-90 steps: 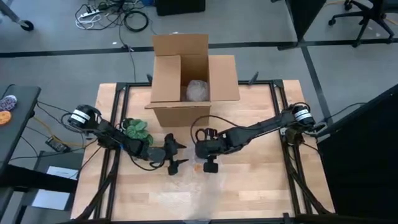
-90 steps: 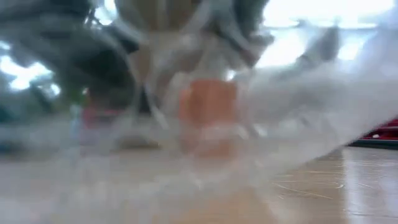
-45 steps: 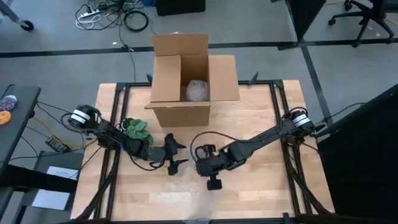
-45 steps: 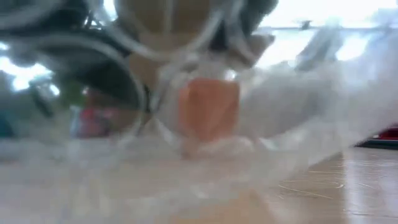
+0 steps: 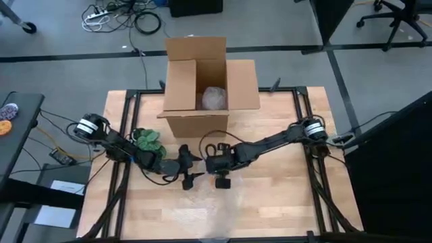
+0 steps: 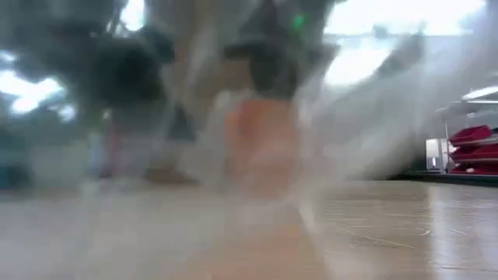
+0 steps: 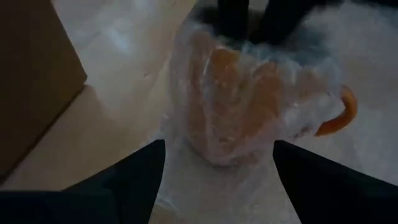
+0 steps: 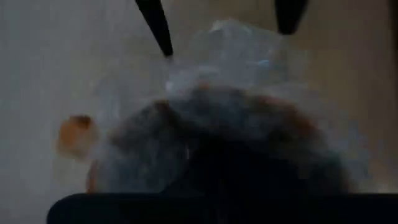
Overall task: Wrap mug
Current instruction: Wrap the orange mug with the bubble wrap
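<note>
An orange mug [image 7: 249, 106] stands on the table under clear bubble wrap [image 7: 199, 68], with its handle [image 7: 345, 112] poking out at one side. The low view shows the mug [image 6: 261, 148] through the wrap. My left gripper [image 5: 197, 169] is open, level with the table, with a finger on either side of the wrapped mug's left. My right gripper [image 5: 219, 172] is over the mug's right side, shut on the wrap. The mug itself is mostly hidden between the two grippers in the high view. My right gripper holds the bubble wrap at the part lying over the mug's top [image 7: 255, 43], pinched between its two fingers [image 7: 233, 15]. The fingers come from the table's right, slanting down. The wrap drapes slack from there over the mug and down onto the table.
An open cardboard box [image 5: 202, 88] stands at the far middle of the table, with a wrapped bundle [image 5: 214, 98] inside it. A green object [image 5: 147, 140] lies beside the left arm. More of the clear sheet lies toward the near edge [image 5: 196, 216].
My right gripper went toward the table's near edge, then came back toward the far edge and the left, ending over the mug. The bubble wrap came with it and now lies folded over the mug's top. The mug has stayed in place.
</note>
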Robot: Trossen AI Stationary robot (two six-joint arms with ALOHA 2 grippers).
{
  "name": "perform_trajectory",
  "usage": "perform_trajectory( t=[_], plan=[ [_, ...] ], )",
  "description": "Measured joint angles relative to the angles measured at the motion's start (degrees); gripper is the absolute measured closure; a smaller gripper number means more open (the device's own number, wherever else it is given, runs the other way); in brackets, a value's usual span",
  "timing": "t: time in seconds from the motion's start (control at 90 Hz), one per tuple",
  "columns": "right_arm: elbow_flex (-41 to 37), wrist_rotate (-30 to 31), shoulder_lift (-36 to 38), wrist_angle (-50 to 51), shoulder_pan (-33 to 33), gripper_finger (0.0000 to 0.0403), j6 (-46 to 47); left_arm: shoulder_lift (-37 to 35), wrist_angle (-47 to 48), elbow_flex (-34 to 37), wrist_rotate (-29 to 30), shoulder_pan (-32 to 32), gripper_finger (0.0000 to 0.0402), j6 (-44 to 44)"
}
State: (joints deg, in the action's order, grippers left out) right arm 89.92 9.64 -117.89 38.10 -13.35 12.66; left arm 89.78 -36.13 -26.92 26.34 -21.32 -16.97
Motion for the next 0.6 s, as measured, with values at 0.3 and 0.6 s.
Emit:
perform_trajectory(
  t=[0.3, 0.6],
  plan=[
    [-0.04, -1.14, 0.25, 1.78, 0.1, 0.0402, -0.82, 0.0, -0.03, 0.0, -0.03, 0.0, 0.0117, 0.02],
    [-0.13, 0.84, 11.99, 6.58, -2.29, 0.0403, 2.35, 0.0, 0.03, 0.0, -0.01, 0.0, 0.0117, 0.17]
  ],
)
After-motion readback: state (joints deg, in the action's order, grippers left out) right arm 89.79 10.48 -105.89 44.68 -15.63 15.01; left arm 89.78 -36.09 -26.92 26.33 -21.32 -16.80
